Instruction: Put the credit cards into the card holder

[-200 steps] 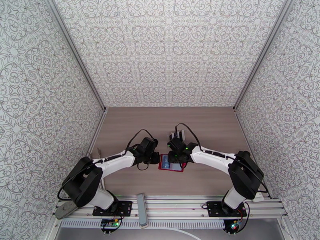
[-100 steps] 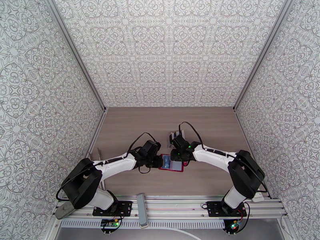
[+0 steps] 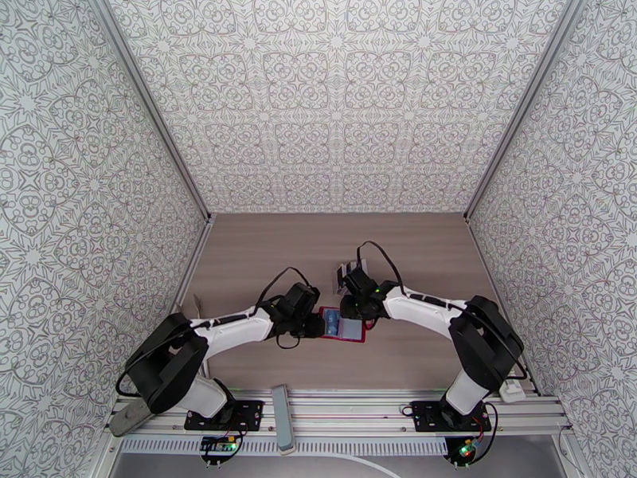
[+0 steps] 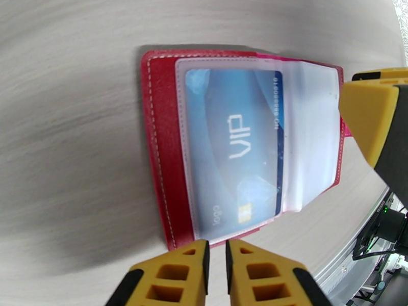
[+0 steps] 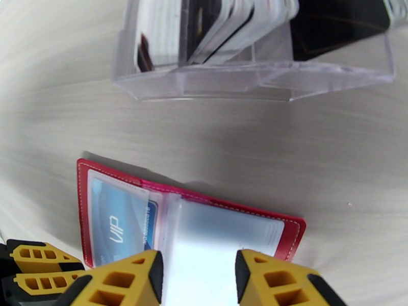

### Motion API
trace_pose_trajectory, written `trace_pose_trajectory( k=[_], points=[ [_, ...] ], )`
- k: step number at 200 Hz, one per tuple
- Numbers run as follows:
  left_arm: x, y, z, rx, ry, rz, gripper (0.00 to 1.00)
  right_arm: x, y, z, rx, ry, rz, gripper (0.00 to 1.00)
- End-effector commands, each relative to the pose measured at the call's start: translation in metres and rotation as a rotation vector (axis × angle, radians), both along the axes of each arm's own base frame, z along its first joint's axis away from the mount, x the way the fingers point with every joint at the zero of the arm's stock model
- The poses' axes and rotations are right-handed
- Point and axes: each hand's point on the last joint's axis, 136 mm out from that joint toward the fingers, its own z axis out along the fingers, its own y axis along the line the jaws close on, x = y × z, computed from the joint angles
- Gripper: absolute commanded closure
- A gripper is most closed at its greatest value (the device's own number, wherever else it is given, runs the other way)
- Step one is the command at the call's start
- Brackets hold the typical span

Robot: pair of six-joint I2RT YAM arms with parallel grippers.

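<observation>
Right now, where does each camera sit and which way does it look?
Top external: above and behind, looking down on the wooden table; left arm and right arm show.
Left wrist: on left arm, facing open red leather wallet; left hand shows.
Right wrist: on right arm, facing wallet and clear plastic card box; right hand shows.
Both wrists share the wallet.

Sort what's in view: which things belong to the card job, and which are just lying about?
Job: red wallet; blue card in its clear pocket; more cards standing in the clear tray.
Lying about: grey bar on the near rail.
</observation>
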Motion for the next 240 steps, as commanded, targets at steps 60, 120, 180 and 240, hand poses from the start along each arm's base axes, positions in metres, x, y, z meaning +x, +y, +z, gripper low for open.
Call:
trace_pose_trajectory(
  k=[60, 120, 180, 240],
  points=[
    [-0.008, 0.004, -0.015, 0.026, 0.029, -0.002, 0.79, -0.002, -0.006, -0.02, -0.017, 0.039, 0.008, 0.57],
    [-0.009, 0.008, -0.023, 0.039, 0.04, 0.004, 0.76, -0.003, -0.009, -0.025, -0.03, 0.047, 0.002, 0.57],
    [-0.01, 0.009, -0.029, 0.022, 0.054, 0.004, 0.61, -0.01, -0.008, -0.034, -0.018, 0.076, 0.0, 0.57],
    [-0.01, 0.007, -0.029, 0.001, 0.059, -0.006, 0.42, -0.02, 0.003, -0.035, 0.015, 0.09, 0.012, 0.57]
  ],
)
